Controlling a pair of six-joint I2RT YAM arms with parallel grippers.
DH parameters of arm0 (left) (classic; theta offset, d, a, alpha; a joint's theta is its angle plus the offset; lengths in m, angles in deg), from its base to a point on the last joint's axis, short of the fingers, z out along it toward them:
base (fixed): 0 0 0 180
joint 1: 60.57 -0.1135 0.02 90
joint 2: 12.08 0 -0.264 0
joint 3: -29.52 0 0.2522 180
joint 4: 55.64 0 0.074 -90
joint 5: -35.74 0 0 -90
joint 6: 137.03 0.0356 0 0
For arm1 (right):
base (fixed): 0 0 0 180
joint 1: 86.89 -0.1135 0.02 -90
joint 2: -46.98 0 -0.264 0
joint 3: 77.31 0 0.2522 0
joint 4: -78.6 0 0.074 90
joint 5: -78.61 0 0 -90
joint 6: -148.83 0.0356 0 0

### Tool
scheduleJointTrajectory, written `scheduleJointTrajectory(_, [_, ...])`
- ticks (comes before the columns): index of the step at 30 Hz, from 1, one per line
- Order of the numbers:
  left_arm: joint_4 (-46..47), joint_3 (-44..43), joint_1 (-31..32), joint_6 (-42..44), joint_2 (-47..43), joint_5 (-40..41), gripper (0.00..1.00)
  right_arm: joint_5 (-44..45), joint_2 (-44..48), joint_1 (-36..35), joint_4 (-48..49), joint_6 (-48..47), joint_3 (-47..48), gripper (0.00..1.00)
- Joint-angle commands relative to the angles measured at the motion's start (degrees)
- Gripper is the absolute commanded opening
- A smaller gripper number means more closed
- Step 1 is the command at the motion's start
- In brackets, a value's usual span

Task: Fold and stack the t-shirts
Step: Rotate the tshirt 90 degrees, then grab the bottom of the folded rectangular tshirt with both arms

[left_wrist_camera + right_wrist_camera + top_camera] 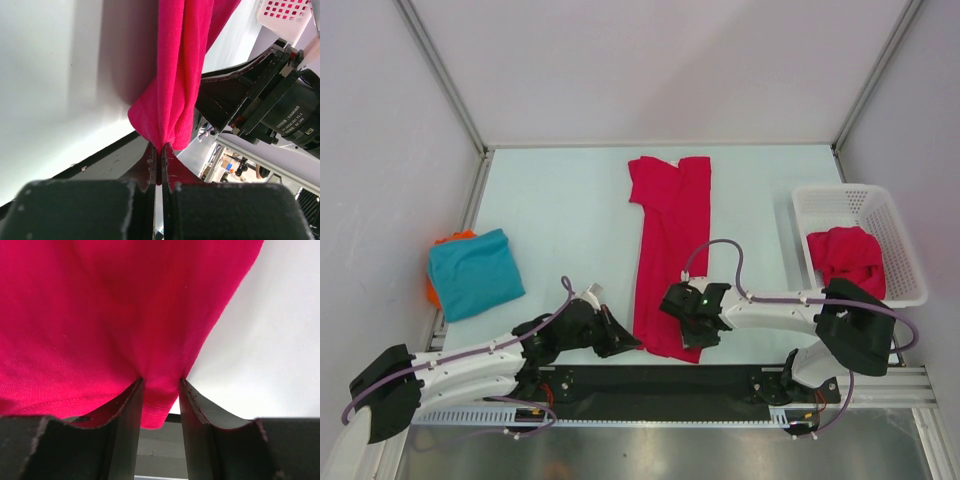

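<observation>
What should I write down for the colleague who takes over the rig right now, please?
Left gripper: shut on the near left corner of the long red shirt.
Right gripper: open, the same shirt's near hem between its jaws.
Done: teal shirt folded at the left of the table; the long red shirt seems folded lengthwise, mid-table.
Left: fold it crosswise and stack it, then fold the second red shirt, crumpled in the basket.
</observation>
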Motion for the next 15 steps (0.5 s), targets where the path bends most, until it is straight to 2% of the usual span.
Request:
scheduleJointTrajectory(1, [-0.3, 0.4, 0.4, 0.0, -1.1, 0.2, 0.0, 1.7, -1.5, -2.0, 2.4, 4.0, -1.1, 0.41])
scheduleJointTrajectory(5, [-1.1, 0.6, 0.4, -0.2, -2.5, 0.5, 0.0, 1.5, -2.5, -3.5, 3.3, 5.0, -1.7, 0.4])
scheduleJointTrajectory(6, [-1.4, 0.6, 0.4, -0.2, -2.6, 0.6, 0.0, 1.3, -3.0, -3.7, 3.8, 5.3, -1.8, 0.36])
scheduleJointTrajectory(7, [-1.8, 0.6, 0.3, -0.2, -2.9, 0.5, 0.0, 1.1, -3.1, -4.1, 4.2, 5.4, -1.7, 0.29])
scheduleJointTrajectory(8, [-1.9, 0.6, 0.4, -0.2, -3.2, 0.5, 0.0, 0.8, -3.2, -4.9, 4.4, 5.5, -1.8, 0.06])
scheduleJointTrajectory(9, [-1.9, 0.6, 0.4, -0.1, -3.3, 0.4, 0.0, 0.8, -3.5, -5.2, 4.6, 5.7, -1.7, 0.0])
scheduleJointTrajectory(15, [-5.6, -0.1, 0.4, 0.3, -6.9, 0.8, 0.0, 2.2, -2.2, -12.2, 2.5, 10.1, -1.0, 0.0])
